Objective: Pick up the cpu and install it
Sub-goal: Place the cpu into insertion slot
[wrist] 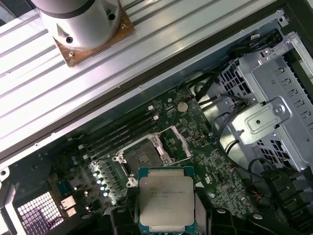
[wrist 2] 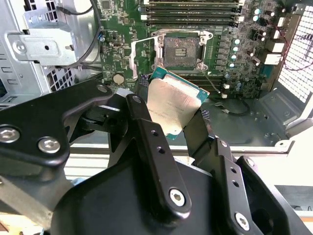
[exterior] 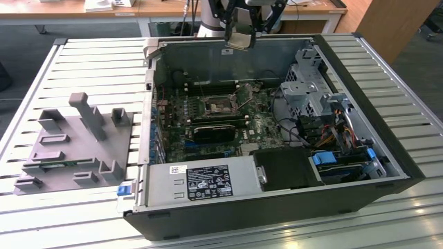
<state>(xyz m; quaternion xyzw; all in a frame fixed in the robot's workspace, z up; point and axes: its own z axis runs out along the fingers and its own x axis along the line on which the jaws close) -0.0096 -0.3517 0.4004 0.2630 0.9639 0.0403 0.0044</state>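
Exterior view: clenched on the cpu (exterior: 239, 42) with the gripper (exterior: 241, 37), high over the open computer case (exterior: 277, 218). Second wrist view: pinched by opposite edges between black fingers (wrist 2: 146, 132), tilted, apart from the open socket (wrist 2: 180, 51)

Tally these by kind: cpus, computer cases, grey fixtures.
cpu, gripped in the gripper: 1
open computer case: 1
grey fixture: 1
Total: 3
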